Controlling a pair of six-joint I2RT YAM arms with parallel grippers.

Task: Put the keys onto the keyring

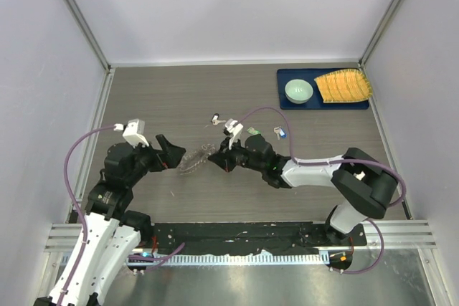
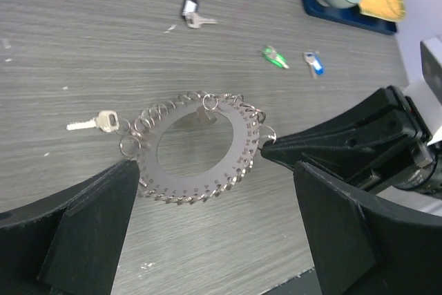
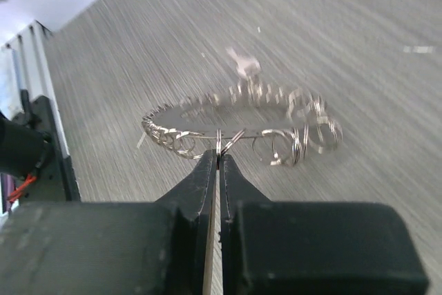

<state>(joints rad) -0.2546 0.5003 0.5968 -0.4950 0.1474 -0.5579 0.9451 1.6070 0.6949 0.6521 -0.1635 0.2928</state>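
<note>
**Ring gripped, coloured keys not yet on it**

The keyring [image 2: 238, 136] sits near the middle of the tabletop [image 1: 158, 98], between the two arms. The right jaws are pinched tight on one of the small wire loops at its rim, on the side nearest that arm. The ring looks to be held at a steep tilt, though I can't tell whether it is quite off the wood. The left jaws stand wide, one finger [image 2: 83, 240] on either side of the ring, touching nothing.

By my reckoning the job has hardly begun. The green key [image 2: 275, 56] and the blue key [image 2: 313, 62] lie loose on the tabletop, close together and well apart from the ring, over toward the tray. Neither is threaded on. What is left is to fetch each one and work it onto a loop.

Counting up:
- **Keyring:** one. Its loops are too many and too tangled to number.
- **Keys:** four in sight.
  - The green one and the blue one.
  - A black-headed key [image 2: 189, 10] lying by itself farther back.
  - A plain silver key [image 2: 97, 123] just beside the ring's rim on the left arm's side. It may hang from a loop there, but I can't make that out.
- **Back right corner:** one blue tray [image 1: 284, 103] carrying one pale green bowl [image 1: 299, 91] and one ribbed yellow thing [image 1: 344, 85].
</note>
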